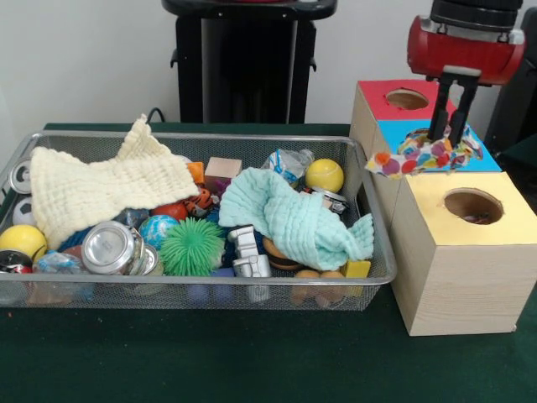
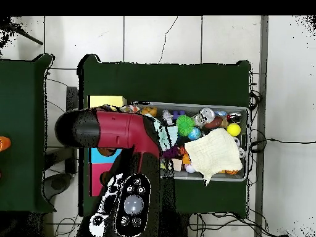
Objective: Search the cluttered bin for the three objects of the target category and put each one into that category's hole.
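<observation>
My gripper [image 1: 447,134] hangs at the right, above the blue-faced cube [image 1: 480,158], shut on a polka-dot cloth [image 1: 422,156]. The cloth drapes over that cube's top and left edge and hides most of its cut-out. The yellow-faced cube [image 1: 457,277] stands nearest the camera, its round hole [image 1: 473,205] uncovered, in front of and to the right of the cloth. The wire mesh bin [image 1: 210,136] lies to the left, full of clutter. No other polka-dot cloth shows in it. In the overhead view the arm [image 2: 123,133] hides the gripper and most of the cubes.
A cream waffle cloth [image 1: 109,189] and a mint-green cloth [image 1: 294,218] lie over toys, balls and cans in the bin. The red-faced cube [image 1: 382,99] stands behind the blue one. The robot's pedestal [image 1: 247,59] is behind the bin.
</observation>
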